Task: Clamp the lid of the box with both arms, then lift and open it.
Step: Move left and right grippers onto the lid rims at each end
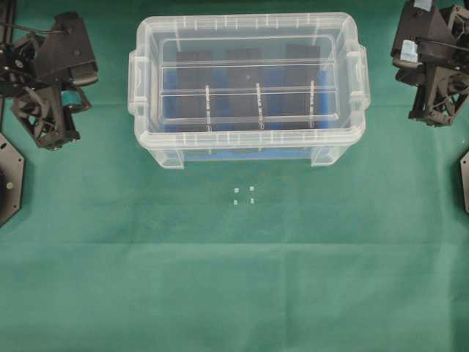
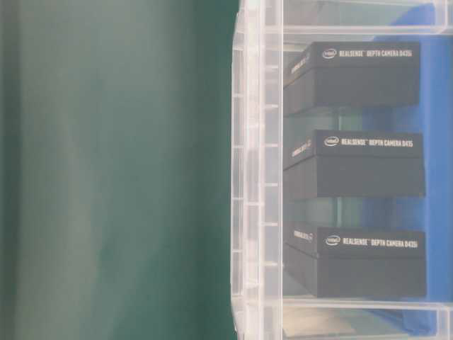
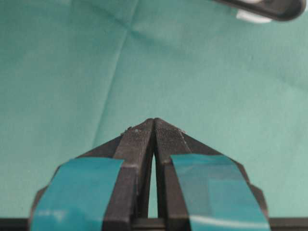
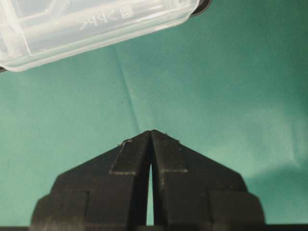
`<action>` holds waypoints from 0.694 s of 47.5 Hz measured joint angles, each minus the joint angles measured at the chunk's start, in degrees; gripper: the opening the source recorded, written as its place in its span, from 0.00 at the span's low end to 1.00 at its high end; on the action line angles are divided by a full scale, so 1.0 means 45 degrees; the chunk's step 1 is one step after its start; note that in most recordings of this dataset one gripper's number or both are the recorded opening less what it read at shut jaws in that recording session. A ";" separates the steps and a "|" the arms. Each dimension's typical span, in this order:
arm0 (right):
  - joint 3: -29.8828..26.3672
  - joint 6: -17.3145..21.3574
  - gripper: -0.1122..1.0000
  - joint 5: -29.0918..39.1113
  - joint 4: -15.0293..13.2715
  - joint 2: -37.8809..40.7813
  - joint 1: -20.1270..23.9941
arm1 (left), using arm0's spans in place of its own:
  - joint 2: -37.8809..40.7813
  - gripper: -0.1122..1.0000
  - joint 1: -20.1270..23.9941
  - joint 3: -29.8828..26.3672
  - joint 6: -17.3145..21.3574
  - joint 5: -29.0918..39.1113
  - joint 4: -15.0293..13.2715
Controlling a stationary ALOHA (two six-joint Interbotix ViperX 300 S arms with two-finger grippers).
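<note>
i see the lid (image 1: 248, 77) seated on the box (image 1: 248, 143) by the green cloth's (image 1: 234, 279) far edge — left gripper (image 3: 154, 122) and right gripper (image 4: 151, 134) both clenched on nothing, well apart from it.

A desk (image 1: 110, 279) under creased green cloth carries the box (image 1: 248, 150), between the left end effector (image 3: 154, 120) and right end effector (image 4: 151, 131). Four small white marks (image 1: 244, 196) lie just beside the box.

— What do your arms look like?
— Your black lattice-framed left arm (image 1: 45, 81) has a wedge-shaped left gripper (image 3: 154, 121) banded in teal tape; your right gripper (image 4: 151, 133) is plain matte black.
</note>
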 measured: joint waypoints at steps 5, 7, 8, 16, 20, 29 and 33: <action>-0.0078 -0.0020 0.10 -0.0020 0.0000 0.0234 0.0020 | 0.0449 0.11 0.0020 -0.0254 0.0039 -0.0137 0.0000; -0.0137 -0.0020 0.10 -0.0039 0.0000 0.0391 0.0020 | 0.0645 0.11 0.0000 -0.0371 0.0176 -0.0195 0.0000; -0.0156 -0.0020 0.10 -0.0059 0.0000 0.0449 0.0000 | 0.0781 0.11 0.0000 -0.0430 0.0254 -0.0215 0.0000; -0.0293 -0.0039 0.10 -0.0332 0.0000 0.0879 0.0020 | 0.1621 0.11 0.0000 -0.0879 0.0703 -0.0391 0.0000; -0.0391 -0.0078 0.10 -0.0449 0.0000 0.1094 0.0020 | 0.1992 0.11 0.0000 -0.1133 0.0703 -0.0449 0.0000; -0.0645 -0.0293 0.10 -0.0742 0.0000 0.1543 0.0371 | 0.2617 0.11 0.0000 -0.1660 0.0918 -0.0488 0.0000; -0.0762 -0.0410 0.10 -0.0879 0.0000 0.1758 0.0508 | 0.2793 0.11 0.0000 -0.1836 0.1094 -0.0488 0.0000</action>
